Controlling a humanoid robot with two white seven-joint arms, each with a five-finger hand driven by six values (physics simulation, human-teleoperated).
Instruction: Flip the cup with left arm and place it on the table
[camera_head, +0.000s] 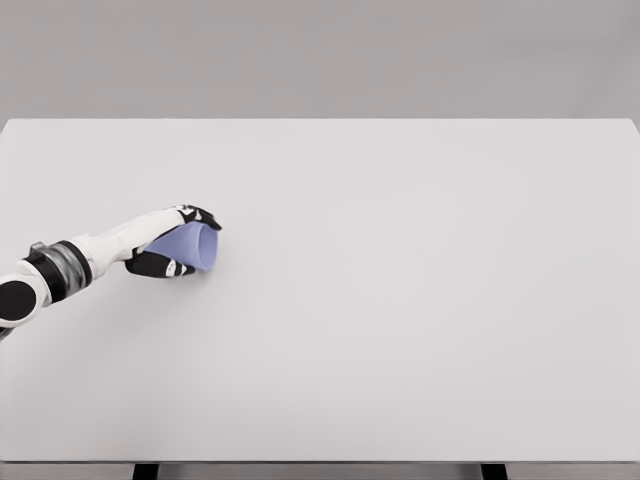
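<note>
Right now your left hand (172, 243) has the cup (190, 246) in its grip at the left side of the table (420, 300), about midway between the near and far edges. The dark fingers (198, 214) wrap over the top of the pale blue cup and the thumb side shows beneath it, so the hand is closed around the cup, not just resting against it.

What matters for your next move is how the cup lies. Its long axis runs roughly level, pointing away from the wrist towards the right of the table, with the wider end at the fingertips. It is on its side in the hand, neither upright nor upside down. You cannot tell from this view whether the wide end is the open mouth or whether the cup is touching the table or held just above it; the faint shadow under it suggests it is very low.

To stand it up, you will probably need to roll the wrist so that axis turns vertical, then lower it and let go.

Your right arm is out of view.
</note>
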